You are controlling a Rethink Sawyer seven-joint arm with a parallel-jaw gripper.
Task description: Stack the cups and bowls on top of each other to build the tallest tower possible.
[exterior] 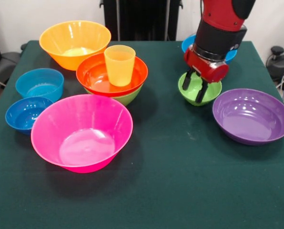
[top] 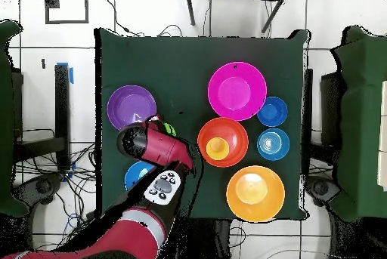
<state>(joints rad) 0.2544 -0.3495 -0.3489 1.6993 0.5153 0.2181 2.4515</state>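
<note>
We see the gripper (exterior: 196,88) reaching down into the small green bowl (exterior: 199,90), its two dark fingers spread apart, one near the bowl's left rim and the other at its front rim, so the jaws stand open and are not clamped on the bowl. That bowl is glossy plastic with a rounded wall, and it sits on the dark green cloth of the table (exterior: 180,181), which looks matte and slightly rough. Just to its right lies the shallow purple bowl (exterior: 252,116), wide and smooth with faint rings inside. Behind the arm we make out part of a blue bowl (exterior: 187,43). Left of centre stands the tower (exterior: 114,76): a medium green bowl (exterior: 128,98) at the bottom, the red-orange bowl (exterior: 95,76) nested in it, and the translucent yellow cup (exterior: 119,65) upright in the middle, tapering downward. Behind it rests the large orange bowl (exterior: 75,43), deep and faintly ribbed, touching or almost touching the tower. In front lies the large pink bowl (exterior: 82,131), shiny, with a flat round base. At the left sit a light-blue straight-sided bowl (exterior: 39,84) and a darker blue bowl (exterior: 25,113), close together. From overhead the arm covers most of the small green bowl.
</note>
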